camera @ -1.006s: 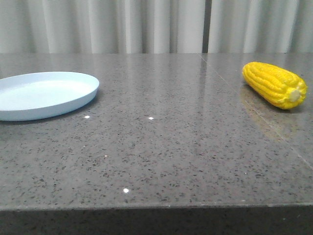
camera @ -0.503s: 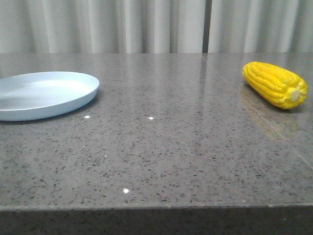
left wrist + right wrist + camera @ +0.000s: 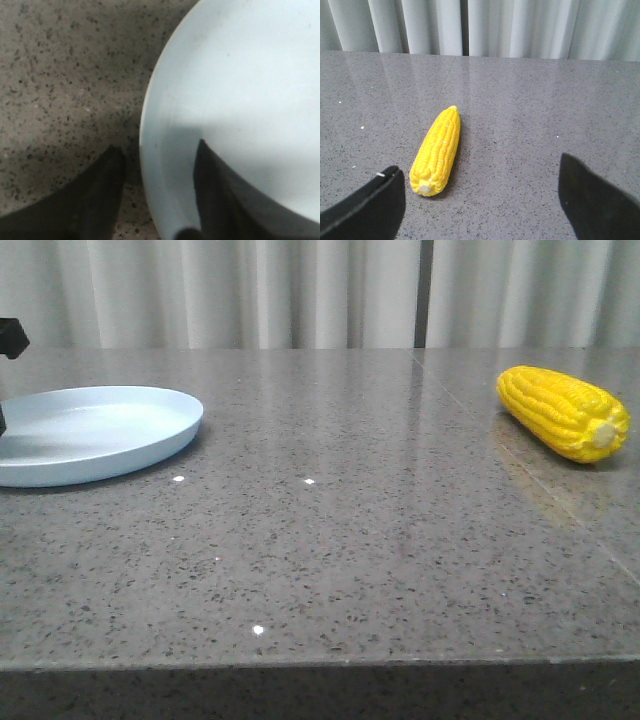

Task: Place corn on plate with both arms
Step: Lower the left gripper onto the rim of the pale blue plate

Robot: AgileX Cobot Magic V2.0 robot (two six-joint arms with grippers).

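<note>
The pale blue plate (image 3: pixel 95 430) rests at the table's left. At the far right lies the yellow corn (image 3: pixel 562 412), its pale stub end toward the front. A black part of my left arm (image 3: pixel 10 338) shows at the front view's left edge, beside the plate. In the left wrist view my left gripper (image 3: pixel 159 145) is open and straddles the plate's rim (image 3: pixel 150 115): one finger over the table, the other over the plate's inside. My right gripper (image 3: pixel 479 162) is wide open above the table, with the corn (image 3: pixel 437 150) lying ahead of one finger (image 3: pixel 375 200), untouched.
The grey speckled stone table (image 3: pixel 330 540) has its front edge (image 3: pixel 320 665) near the camera. A pale curtain (image 3: pixel 320 290) hangs behind it. A thin seam (image 3: pixel 470 430) in the tabletop runs past the corn.
A black part of my left arm has come into the front view at the left edge, and its shadow now falls on the plate. The corn and the plate have not moved.
</note>
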